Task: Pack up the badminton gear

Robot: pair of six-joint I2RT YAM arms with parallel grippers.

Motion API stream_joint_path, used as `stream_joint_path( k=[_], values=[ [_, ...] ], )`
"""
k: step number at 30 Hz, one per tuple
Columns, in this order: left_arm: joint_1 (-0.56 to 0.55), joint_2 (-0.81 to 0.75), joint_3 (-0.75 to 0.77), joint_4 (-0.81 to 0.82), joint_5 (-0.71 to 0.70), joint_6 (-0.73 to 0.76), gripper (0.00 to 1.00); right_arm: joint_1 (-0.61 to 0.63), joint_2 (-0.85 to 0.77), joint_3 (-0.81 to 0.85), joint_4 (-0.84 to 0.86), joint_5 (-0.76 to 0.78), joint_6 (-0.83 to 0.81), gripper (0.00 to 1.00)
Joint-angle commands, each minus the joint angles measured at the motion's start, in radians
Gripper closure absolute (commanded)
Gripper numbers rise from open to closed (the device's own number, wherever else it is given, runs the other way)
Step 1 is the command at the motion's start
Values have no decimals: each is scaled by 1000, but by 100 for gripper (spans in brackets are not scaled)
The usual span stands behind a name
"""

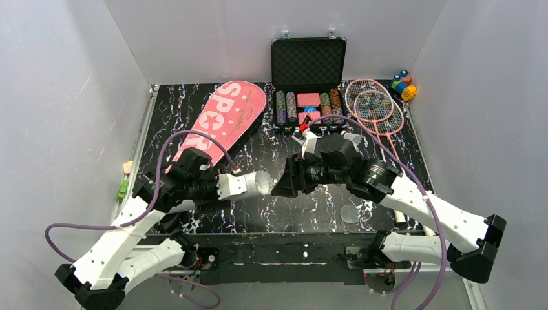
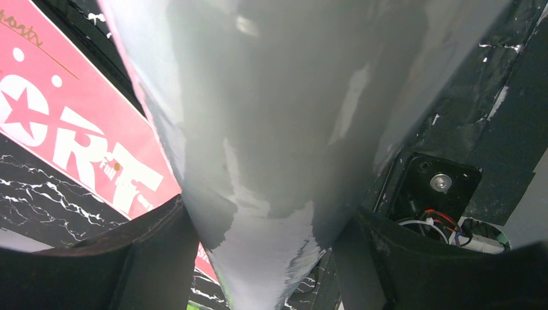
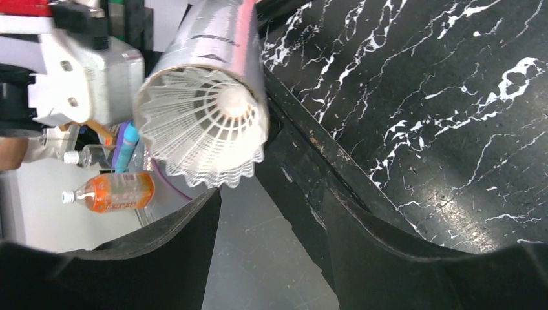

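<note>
My left gripper (image 1: pixel 218 185) is shut on the long white tube (image 1: pixel 244 184) and holds it level above the table's front middle, mouth to the right. In the left wrist view the tube (image 2: pixel 278 129) fills the gap between both fingers. A white shuttlecock (image 3: pixel 207 129) sits in the tube's mouth, skirt outward. My right gripper (image 1: pixel 282 186) is open and empty, facing that mouth from close by; in the right wrist view its fingers (image 3: pixel 161 258) stand apart just below the shuttlecock. The pink "SPORT" bag (image 1: pixel 223 119) lies at the back left. Two pink rackets (image 1: pixel 375 106) lie at the back right.
An open black case of poker chips (image 1: pixel 308 97) stands at the back middle. Colourful toy blocks (image 1: pixel 402 84) sit in the far right corner. A small clear round disc (image 1: pixel 349 214) lies near the front edge. Small green and beige pieces (image 1: pixel 125 177) sit beyond the table's left edge.
</note>
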Motion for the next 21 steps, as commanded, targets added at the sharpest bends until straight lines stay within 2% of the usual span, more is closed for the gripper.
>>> stream_joint_path(
  k=[1,7,21],
  values=[
    [6,8,61,15,14,-13,77,-3,-1,-4,82,64,30,32],
    [5,14,75,13,14,-17,77,-2,14,-34,172,71,76,32],
    [6,27,117,13,19,-23,77,-3,48,-117,234,93,122,37]
  ],
)
